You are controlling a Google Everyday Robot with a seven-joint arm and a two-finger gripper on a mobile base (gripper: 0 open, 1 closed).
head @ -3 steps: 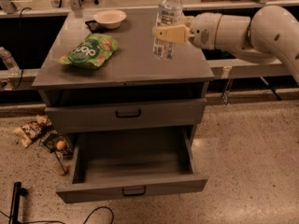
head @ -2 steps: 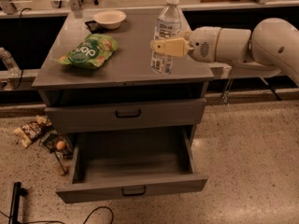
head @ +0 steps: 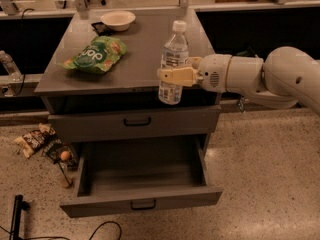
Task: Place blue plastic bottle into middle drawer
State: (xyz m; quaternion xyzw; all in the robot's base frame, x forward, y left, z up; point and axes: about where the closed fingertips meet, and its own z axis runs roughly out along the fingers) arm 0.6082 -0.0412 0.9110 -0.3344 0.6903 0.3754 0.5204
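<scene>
bench top (head: 140,54): flat grey slab, matte, with square corners.
green snack bag (head: 97,54): crinkled glossy foil, lying flat near the left edge, well apart from my grip.
bowl (head: 118,20): pale, round and shallow, at the back edge, left of centre. A dark flat item lay just beside it, too small to identify.
wrappers (head: 32,140): scattered on the speckled floor beyond the left front corner.
upper drawer (head: 135,121): grey front with a black bar handle, pushed in below a dark gap under the front edge.
middle drawer (head: 100,208): wide grey box with a black bar handle, pulled out below the front edge, open side up.
blue plastic bottle (head: 173,59): clear plastic with a white cap and a pale label. I held it upright at the front edge toward the right front corner. Its base hung lower than that edge, over the middle drawer's right half.
gripper (head: 171,77): my jaws were clamped across the bottle at the label. The near finger (head: 181,76) was a flat tan pad.
arm (head: 280,76): white rounded shells, reaching in level from the right edge.
</scene>
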